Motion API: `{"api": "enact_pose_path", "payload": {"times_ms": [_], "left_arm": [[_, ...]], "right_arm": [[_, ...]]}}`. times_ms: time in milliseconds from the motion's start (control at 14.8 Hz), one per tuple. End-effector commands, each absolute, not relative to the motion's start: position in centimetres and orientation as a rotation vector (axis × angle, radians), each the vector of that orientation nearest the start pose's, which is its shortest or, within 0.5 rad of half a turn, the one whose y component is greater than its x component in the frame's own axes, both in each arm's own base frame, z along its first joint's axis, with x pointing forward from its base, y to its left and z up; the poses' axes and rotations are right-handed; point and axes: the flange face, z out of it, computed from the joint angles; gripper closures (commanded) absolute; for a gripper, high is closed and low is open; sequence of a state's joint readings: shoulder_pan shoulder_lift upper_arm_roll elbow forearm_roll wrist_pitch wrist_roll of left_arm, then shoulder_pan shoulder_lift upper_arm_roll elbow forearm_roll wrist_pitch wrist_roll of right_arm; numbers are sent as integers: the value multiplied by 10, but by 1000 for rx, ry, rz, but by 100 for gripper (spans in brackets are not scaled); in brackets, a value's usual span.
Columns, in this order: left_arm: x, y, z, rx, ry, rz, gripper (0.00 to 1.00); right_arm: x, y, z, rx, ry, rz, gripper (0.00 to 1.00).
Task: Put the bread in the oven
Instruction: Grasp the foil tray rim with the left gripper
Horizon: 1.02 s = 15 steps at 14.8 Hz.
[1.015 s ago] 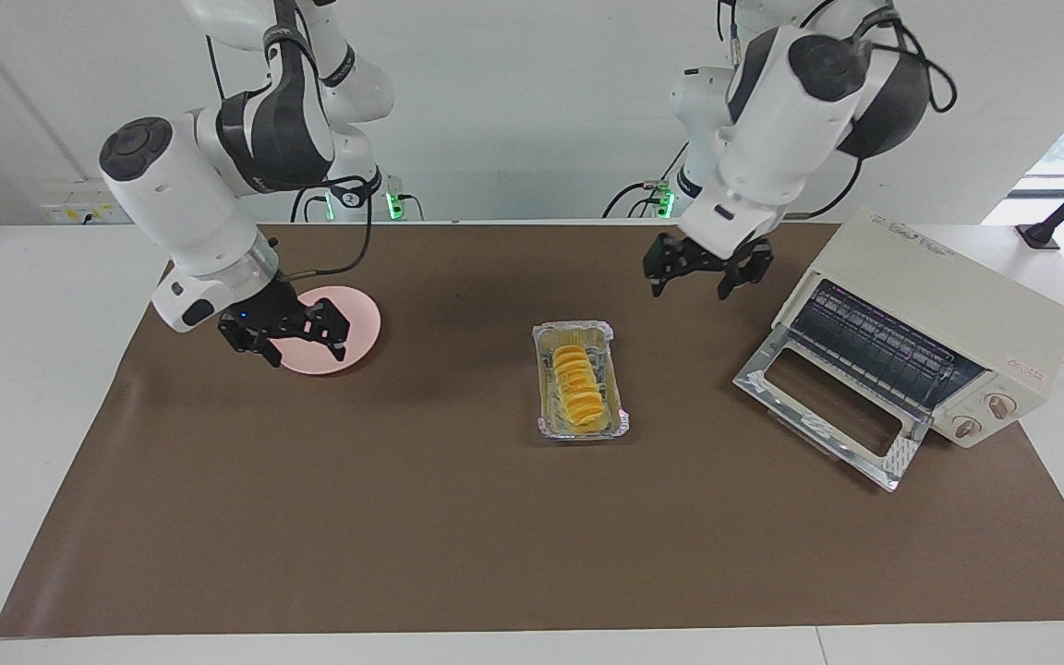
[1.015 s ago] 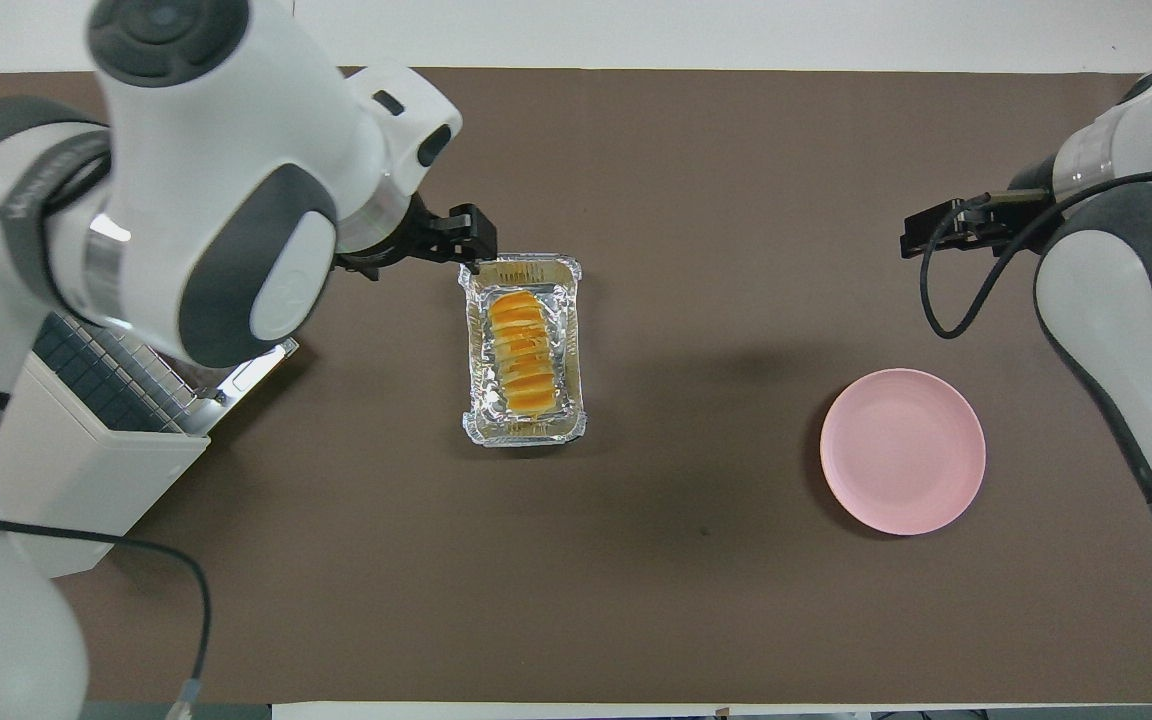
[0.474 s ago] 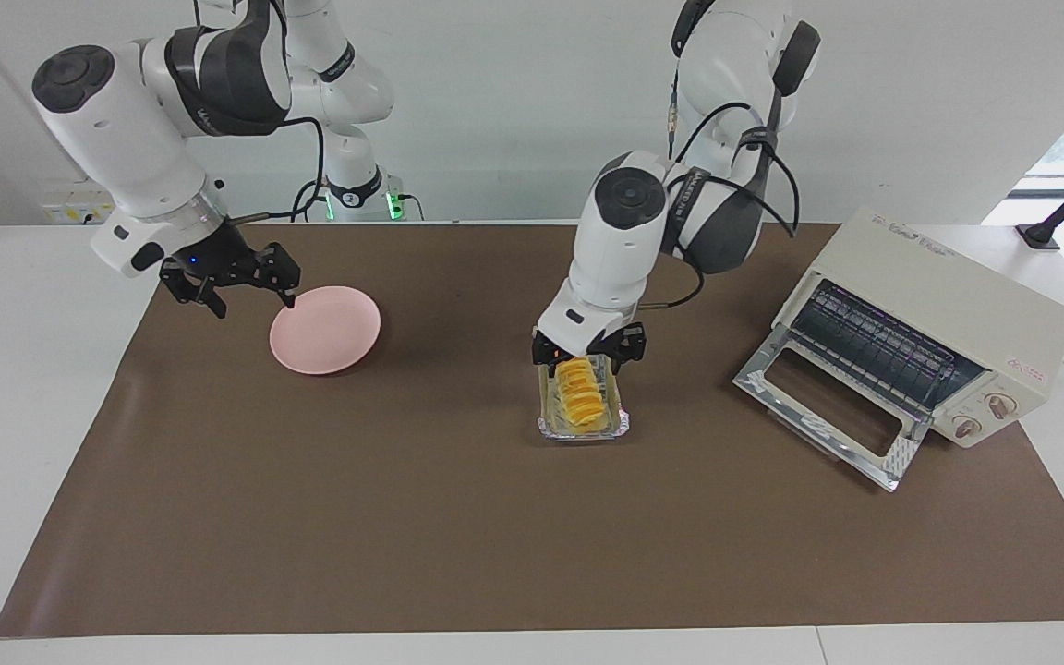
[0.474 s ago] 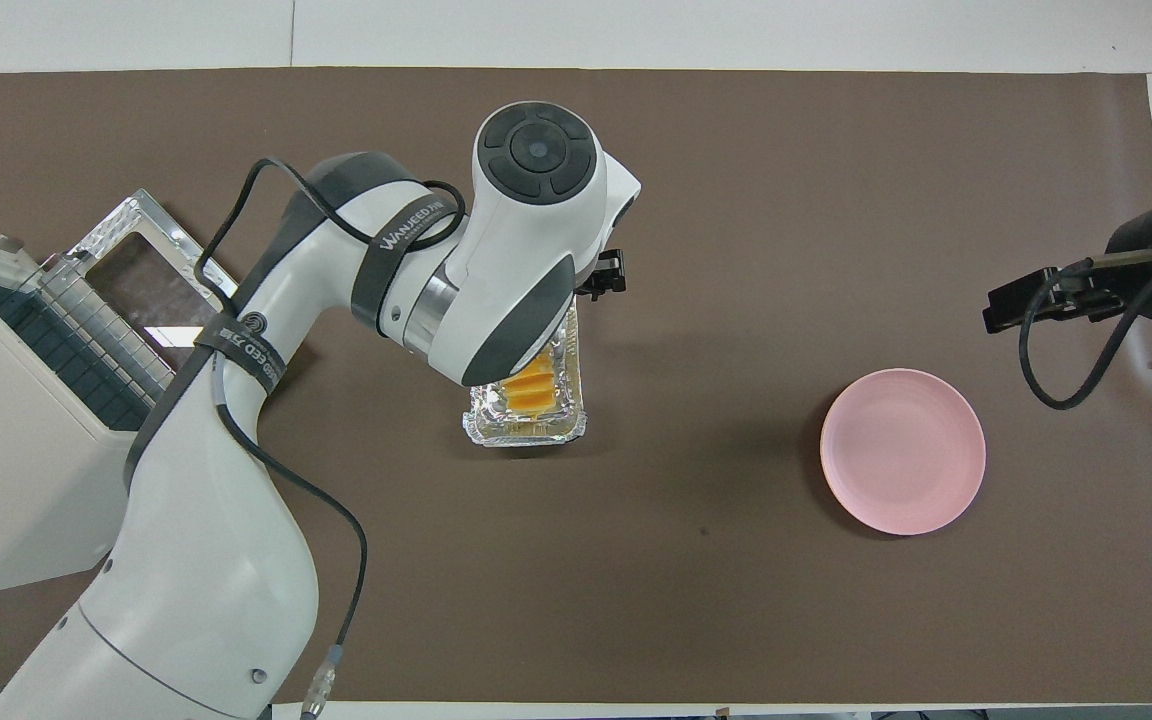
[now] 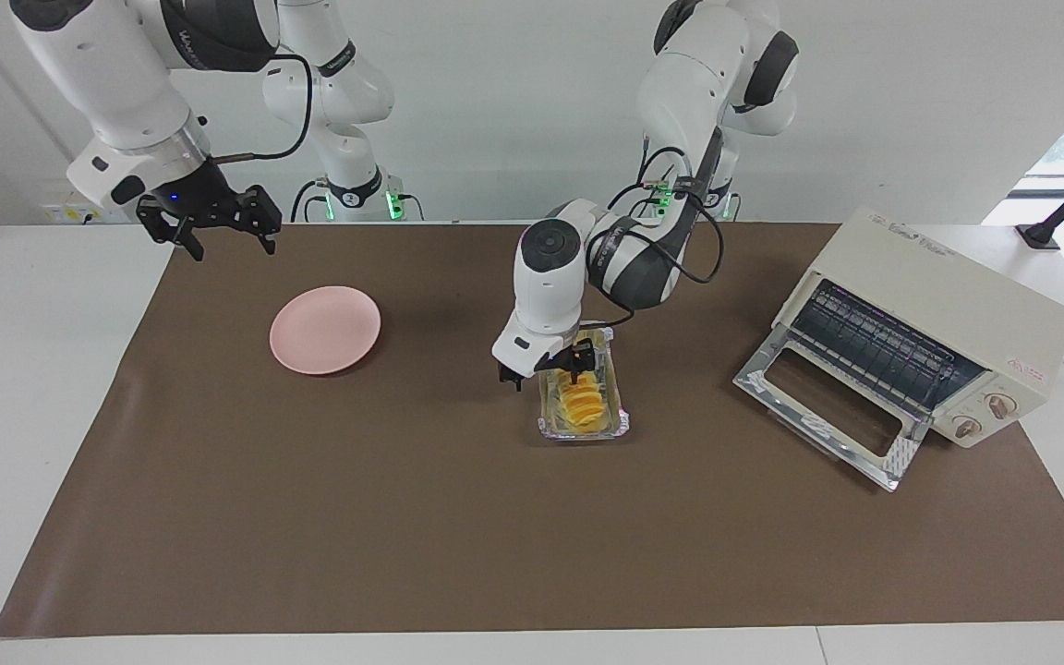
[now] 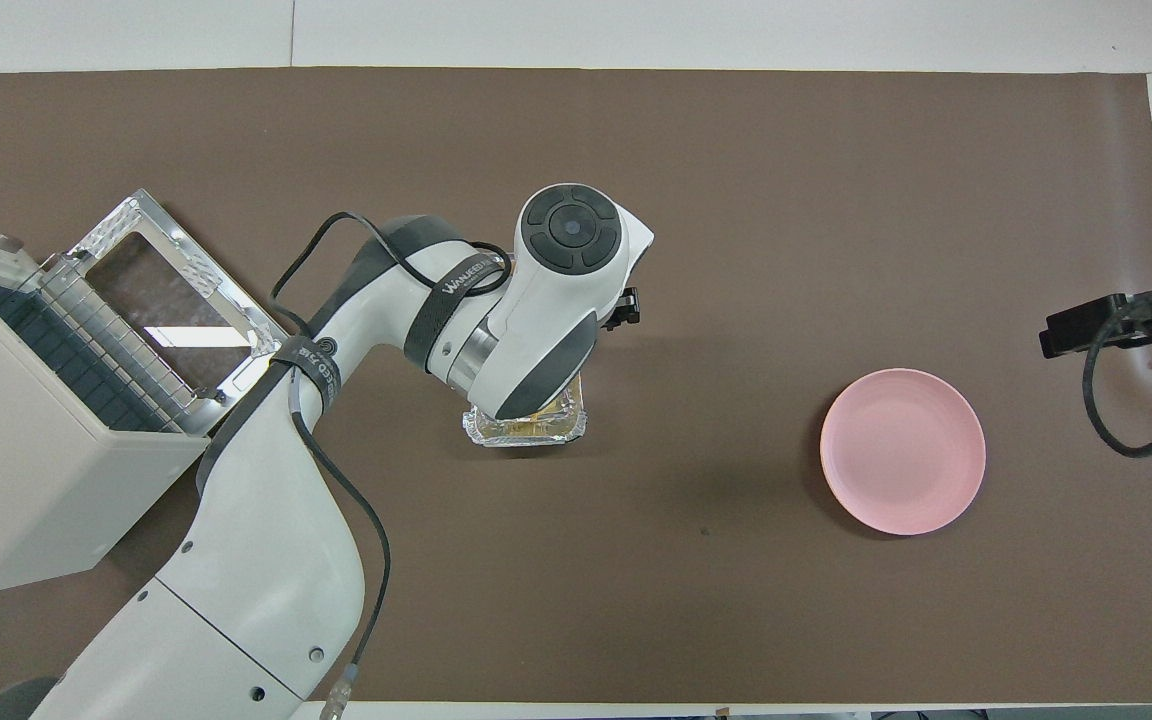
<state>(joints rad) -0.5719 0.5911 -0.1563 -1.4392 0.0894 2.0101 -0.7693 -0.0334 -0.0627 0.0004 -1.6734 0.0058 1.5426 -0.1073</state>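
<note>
Left gripper (image 5: 544,372), fingers apart, straddles the foil tray (image 5: 582,427) edge beside the bread (image 5: 580,404)

Round pink plate (image 5: 325,329) on brown mat (image 5: 403,517); rectangular silver foil tray (image 5: 582,426) well apart, toward mat's middle.

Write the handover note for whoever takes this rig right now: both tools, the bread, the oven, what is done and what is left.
Left tool: open, down at the foil tray, one finger outside the tray's wall, the other over the bread; no grip shown yet.
Right tool: open, empty, raised above the table's edge at the right arm's end, near the pink plate; that arm is still moving away.
Bread: lying in the foil tray mid-table.
Oven: at the left arm's end, door dropped open, rack bare.
Done: oven door open, left tool at the tray.
Left: grasp, carry to the oven, set the bread on the rack.
</note>
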Motion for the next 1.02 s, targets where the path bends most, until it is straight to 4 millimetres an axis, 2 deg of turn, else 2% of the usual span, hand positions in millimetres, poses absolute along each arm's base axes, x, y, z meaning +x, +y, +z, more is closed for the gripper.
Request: {"api": "enact_pose_path", "payload": {"times_ms": [0, 203, 542, 609, 745, 812, 948], "left_arm": [[539, -461, 346, -3135, -43, -32, 5], [520, -464, 329, -3113, -31, 5, 9], [500, -463, 320, -3083, -11, 44, 12], [500, -463, 318, -3083, -20, 44, 15], [498, -461, 316, -3085, -27, 40, 32], [499, -461, 317, -3090, -27, 34, 45], [502, -456, 316, -3088, -39, 38, 90]], "right_arm": [[523, -27, 614, -3143, -123, 93, 0], [524, -33, 614, -3131, -96, 81, 0], [525, -33, 618, -3140, -89, 65, 0], [525, -33, 618, -3140, -87, 65, 0], [525, -33, 618, -3140, -77, 65, 0], [525, -33, 618, -3140, -77, 68, 0], [523, -34, 619, -3148, -77, 69, 0]]}}
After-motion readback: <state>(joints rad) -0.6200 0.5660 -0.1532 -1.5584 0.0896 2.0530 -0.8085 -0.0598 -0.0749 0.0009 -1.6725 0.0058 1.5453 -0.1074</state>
